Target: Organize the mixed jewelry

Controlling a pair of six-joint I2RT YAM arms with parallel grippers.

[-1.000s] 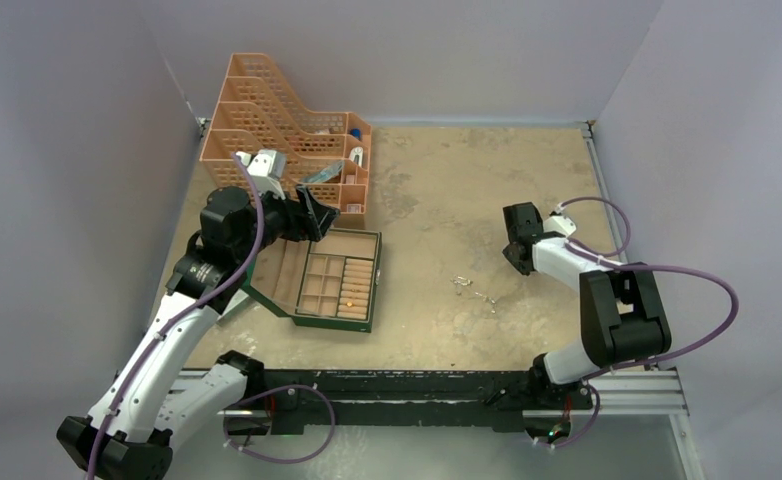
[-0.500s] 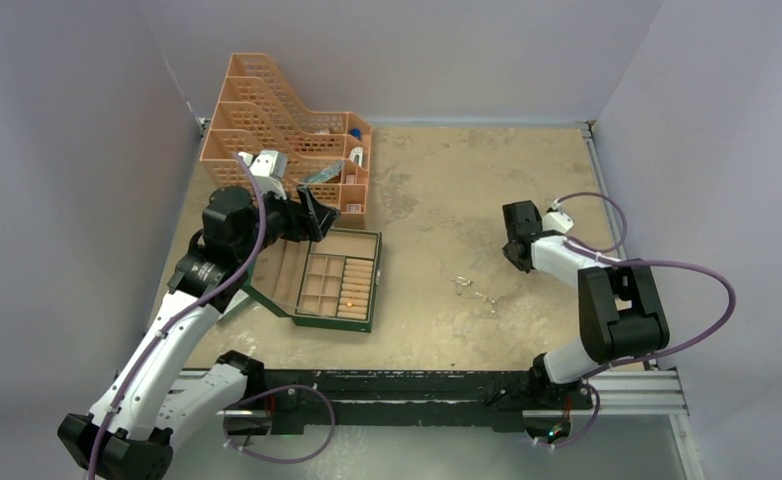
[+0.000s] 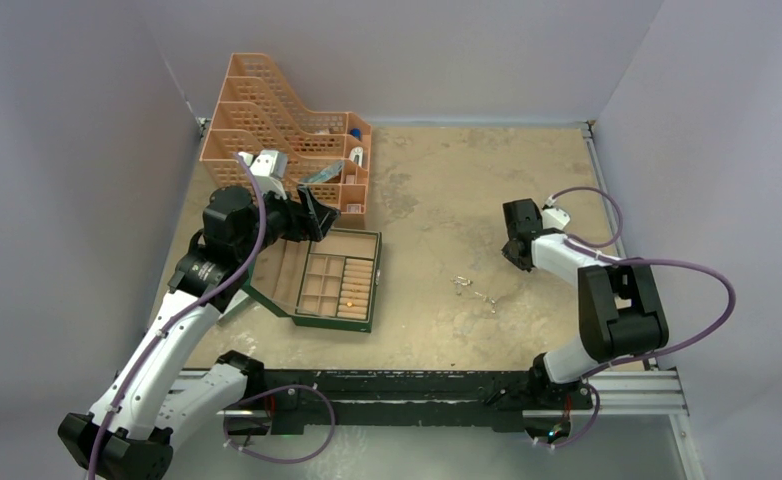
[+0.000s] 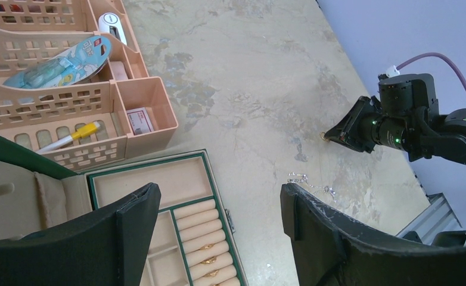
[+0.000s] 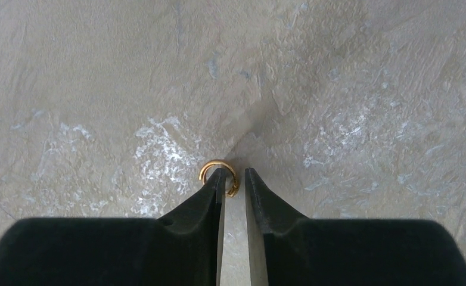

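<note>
Where print shows, you can't read it: the blister pack [image 4: 64, 62] in the rack [image 4: 70, 101] carries blue lettering and the white block [image 4: 140, 121] has dark marks, both too small. Your right arm is folded at the elbow, forearm low. The right fingers [image 5: 207, 202] are tipped onto the tabletop [image 5: 338, 89], nearly together with a thin gap. A gold ring [image 5: 214, 162] lies at their tips; you can't tell whether it's pinched. The chain [image 4: 305, 179] lies loose nearby. Your left arm is raised, left fingers [image 4: 129, 220] spread wide above the open box [image 4: 159, 161], more rings [image 4: 207, 260] in its rolls.
</note>
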